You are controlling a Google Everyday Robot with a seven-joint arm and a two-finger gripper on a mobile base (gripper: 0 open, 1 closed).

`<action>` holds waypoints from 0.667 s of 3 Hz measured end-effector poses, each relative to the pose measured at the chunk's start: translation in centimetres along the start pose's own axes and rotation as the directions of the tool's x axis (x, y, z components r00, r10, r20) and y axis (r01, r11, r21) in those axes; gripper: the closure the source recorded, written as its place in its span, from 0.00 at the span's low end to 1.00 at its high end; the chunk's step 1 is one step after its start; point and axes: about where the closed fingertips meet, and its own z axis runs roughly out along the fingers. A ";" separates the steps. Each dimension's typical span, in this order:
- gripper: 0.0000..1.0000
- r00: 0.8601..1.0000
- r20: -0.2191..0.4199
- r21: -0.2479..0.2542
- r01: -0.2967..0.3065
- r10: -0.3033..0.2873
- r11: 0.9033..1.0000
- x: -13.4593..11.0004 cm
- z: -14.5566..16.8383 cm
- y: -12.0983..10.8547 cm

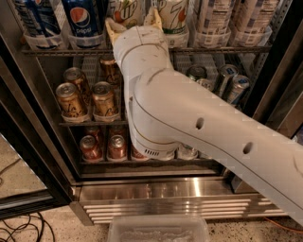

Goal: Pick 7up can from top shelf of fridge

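Two 7up cans stand on the top shelf [222, 48] of the fridge [165, 203]: one [127, 8] at upper centre, another [173, 16] to its right. My gripper [132, 20] reaches up to the shelf's front edge. Its tan fingers [111, 27] stand apart on either side of the left 7up can, whose lower part is hidden behind the white wrist. I cannot see contact with the can. Blue Pepsi cans [81, 19] stand to the left and white cans [248, 19] to the right.
My thick white arm [199, 127] crosses the fridge front from lower right. Gold cans [71, 101] sit on the middle rack, dark cans [227, 80] to their right, copper cans [99, 147] below. The black door frame [28, 156] stands at left. A clear plastic bin [158, 229] lies on the floor.
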 end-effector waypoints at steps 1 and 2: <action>0.37 1.000 0.016 -0.004 0.005 -0.005 1.000 -0.5 0.7 0.0; 0.35 1.000 0.022 -0.015 0.001 0.000 1.000 -0.6 1.8 0.2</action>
